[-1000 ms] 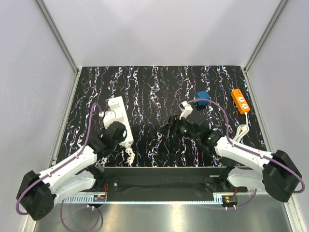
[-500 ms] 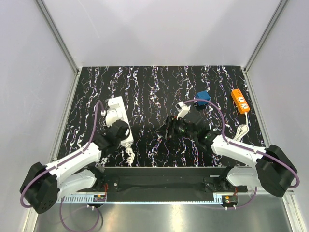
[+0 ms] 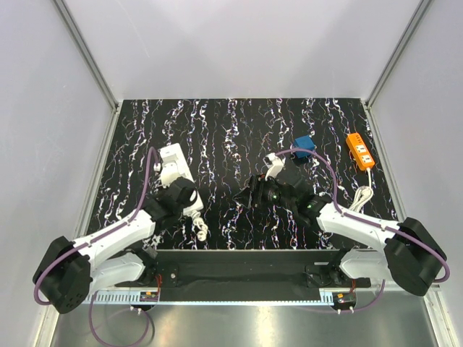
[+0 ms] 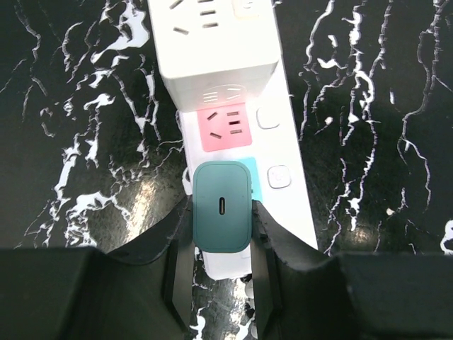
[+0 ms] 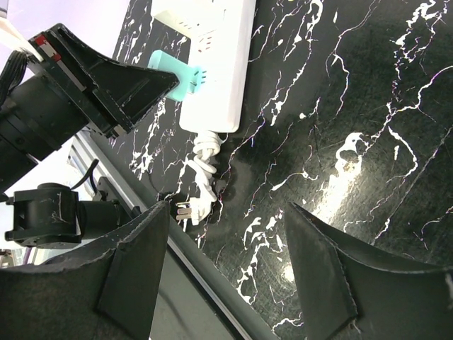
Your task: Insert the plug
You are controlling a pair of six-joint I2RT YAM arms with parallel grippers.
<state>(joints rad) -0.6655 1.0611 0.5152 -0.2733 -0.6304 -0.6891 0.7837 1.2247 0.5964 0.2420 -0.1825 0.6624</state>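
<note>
A: Above the near end of the power strip [image 4: 287, 212], prongs toward it: the plug [image 4: 223, 205], pinched by its flat sides in the left claw [image 4: 221, 241].
B: Probably light, stiff, slick-shelled. Best held square and low, against twisting.
A: Room?
B: Tight beyond it: pink socket [image 4: 226, 127], then a bulky white block [image 4: 212, 42]. Bare desk [image 4: 382, 142] right of the strip; right claw [image 5: 226, 212] there, spread wide, holding nothing.

black tabletop [image 3: 239, 123] streaked with white marble veining. white power strip [image 4: 212, 42] with a pink socket panel [image 4: 225, 129] and a pale cyan panel [image 4: 257, 185]. dark teal plug [image 4: 222, 205] between matte black left claw [image 4: 222, 219] fingers. upper right of the top view: orange strip [image 3: 359, 150], blue box [image 3: 304, 147]. purple cables [image 3: 147, 179] along white arms [image 3: 108, 242].
</note>
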